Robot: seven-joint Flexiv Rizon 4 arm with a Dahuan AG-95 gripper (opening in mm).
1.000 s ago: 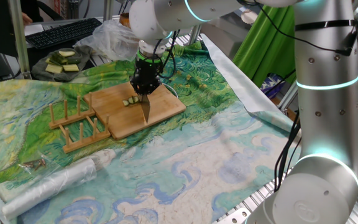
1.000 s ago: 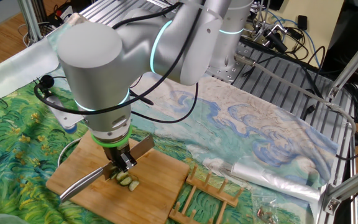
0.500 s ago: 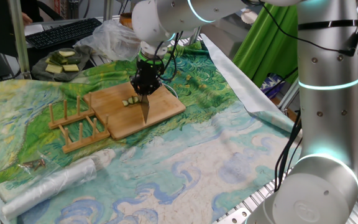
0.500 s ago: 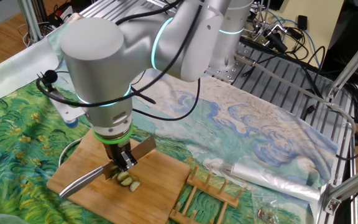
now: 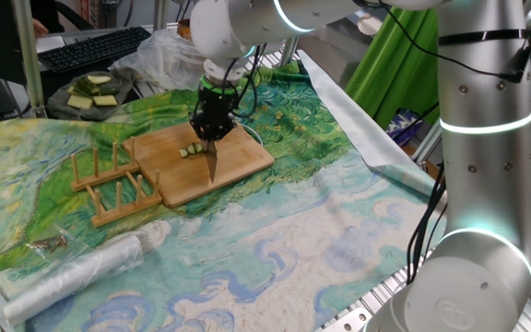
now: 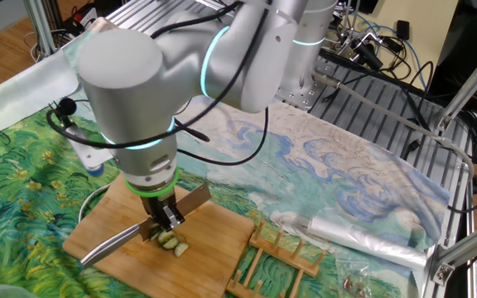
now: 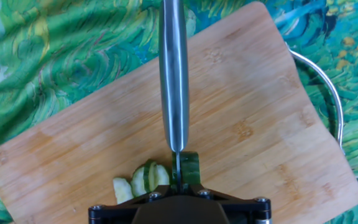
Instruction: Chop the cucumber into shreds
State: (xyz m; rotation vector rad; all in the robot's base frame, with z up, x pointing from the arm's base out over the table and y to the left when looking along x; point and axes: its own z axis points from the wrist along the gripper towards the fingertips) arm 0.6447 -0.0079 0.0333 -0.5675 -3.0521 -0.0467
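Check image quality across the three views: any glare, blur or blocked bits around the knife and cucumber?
Hand view: sharp, bright glare streak down the knife; end effector housing hides the lower cucumber pieces. One fixed view: evenly lit, cucumber tiny on the cutting board. The other fixed view: the arm's big joint fills the foreground, slightly soft, crowding the board.

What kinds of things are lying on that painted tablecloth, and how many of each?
Wooden cutting board: 1
Knife: 1
Cluster of cucumber pieces: 1
Wooden dish rack: 1
Rolled clear plastic sheet: 1
Plate of cucumber slabs: 1
Small clear bag of reddish-brown bits: 1
Total: 7
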